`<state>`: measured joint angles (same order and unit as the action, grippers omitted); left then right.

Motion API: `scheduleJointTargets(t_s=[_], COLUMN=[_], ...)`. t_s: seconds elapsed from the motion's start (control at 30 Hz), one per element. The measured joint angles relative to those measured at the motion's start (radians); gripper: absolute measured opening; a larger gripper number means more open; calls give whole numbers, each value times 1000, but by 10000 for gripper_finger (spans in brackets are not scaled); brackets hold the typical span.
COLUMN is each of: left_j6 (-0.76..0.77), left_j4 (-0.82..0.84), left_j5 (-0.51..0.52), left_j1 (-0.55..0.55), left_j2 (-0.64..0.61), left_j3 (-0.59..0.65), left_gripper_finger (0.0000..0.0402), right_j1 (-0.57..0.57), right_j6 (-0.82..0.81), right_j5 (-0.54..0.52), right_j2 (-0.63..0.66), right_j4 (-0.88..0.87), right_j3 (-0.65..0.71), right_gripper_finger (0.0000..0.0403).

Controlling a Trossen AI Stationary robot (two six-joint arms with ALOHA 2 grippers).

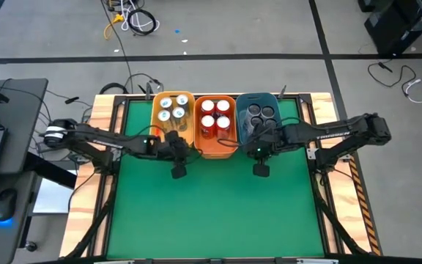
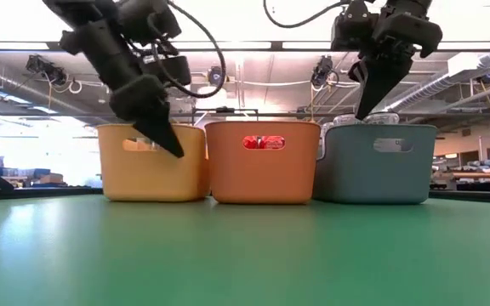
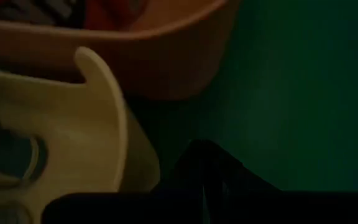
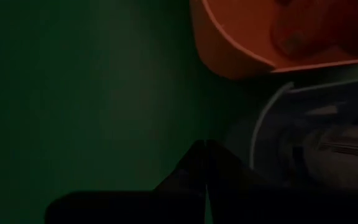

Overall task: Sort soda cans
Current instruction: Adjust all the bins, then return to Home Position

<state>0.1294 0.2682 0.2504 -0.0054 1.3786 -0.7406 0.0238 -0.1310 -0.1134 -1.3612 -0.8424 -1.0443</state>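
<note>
At the far edge of the green desk [image 1: 211, 213] three bins stood in a row, touching side to side. On the left, the yellow bin [image 1: 157, 110] held the silver cans with teal-marked tops [image 1: 173, 107], all upright. The left hand [image 1: 178, 171] hung just in front of that bin, above the desk, its two fingers pressed together and holding nothing. In the low view the same hand [image 2: 170, 144] pointed down and slantwise across the yellow bin's front wall [image 2: 117, 174]. Its wrist camera looked past the joined fingers [image 3: 204, 168] at the yellow bin's pale rim [image 3: 107, 93] and the orange bin's curved wall [image 3: 166, 62] beside it.

In the middle, the orange bin [image 1: 215, 150] held the red cans [image 1: 215, 115], standing upright with their silver tops up; one red can [image 2: 263, 143] showed through the handle slot in the low view.

On the right, the blue bin [image 1: 242, 103] held the dark grey cans [image 1: 261, 114]. The right hand [image 1: 260, 169] hung over the desk just in front of this bin, near the seam with the orange one, its fingers together and empty too. From table height it [image 2: 366, 109] pointed down above the blue bin's rim [image 2: 377, 129]. Its wrist camera showed the shut fingers [image 4: 204, 165], the green surface, and corners of the orange bin [image 4: 241, 56] and blue bin [image 4: 303, 137].

No can lay out on the open desk.
</note>
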Motion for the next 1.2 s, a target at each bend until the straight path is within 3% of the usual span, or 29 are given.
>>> scheduleJointTargets(t_s=[0.13, 0.3, 0.43, 0.57, 0.67, 0.9, 1.0, 1.2], left_j6=[-52, -53, -37, -22, -47, -109, -131, -180], left_j4=[-110, -85, 27, 38, -84, -472, -507, -622], left_j5=[-66, -192, -196, -193, -227, -350, -350, -379], left_j1=[45, 61, 45, 30, 25, 34, 56, 96], left_j2=[21, -40, -134, -232, -300, -400, -416, -440], left_j3=[0, -39, -54, -40, 5, 156, 193, 236], left_gripper_finger=[0, 0, 0, 0, 0, 0, 0, 0], right_j1=[0, 0, 2, 12, 20, 6, -22, -67], right_j6=[15, 46, 70, 103, 154, 287, 316, 314], right_j5=[-2, -2, -2, -1, 4, 50, 111, 162], right_j2=[14, 56, 99, 123, 136, 172, 184, 244], right_j4=[-9, 17, 61, 132, 245, 689, 838, 940], right_j3=[0, 0, 0, 1, 35, 190, 246, 347], right_gripper_finger=[0, 0, 0, 0, 0, 0, 0, 0])
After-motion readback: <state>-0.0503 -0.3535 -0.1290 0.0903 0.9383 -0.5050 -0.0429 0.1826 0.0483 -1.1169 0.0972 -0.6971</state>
